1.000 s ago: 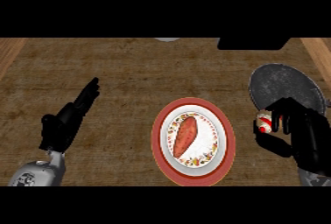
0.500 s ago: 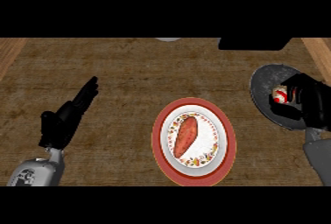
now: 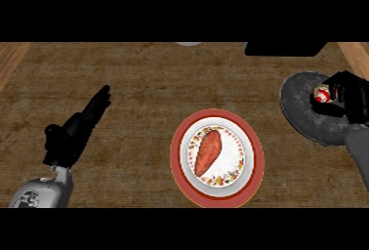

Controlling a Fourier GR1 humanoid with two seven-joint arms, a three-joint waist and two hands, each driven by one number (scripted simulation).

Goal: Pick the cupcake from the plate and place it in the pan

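The cupcake [image 3: 322,94], red and white, sits in my right hand [image 3: 347,97], whose fingers curl round it and hide most of it. Hand and cupcake hang over the dark grey pan [image 3: 310,117] at the right edge of the counter. The red-rimmed plate [image 3: 252,161] lies in the middle of the view; an orange sweet potato [image 3: 209,157] lies on it. My left hand [image 3: 72,134] rests open at the left, fingers straight and pointing away from me.
A black object [image 3: 282,49] stands at the back right and a pale round thing [image 3: 189,43] at the back edge. Wooden strips [image 3: 13,58] run down the left and right borders of the counter.
My right hand has carried the cupcake away from the plate's side, up and to the right, until it is over the pan. The left hand has stayed put.
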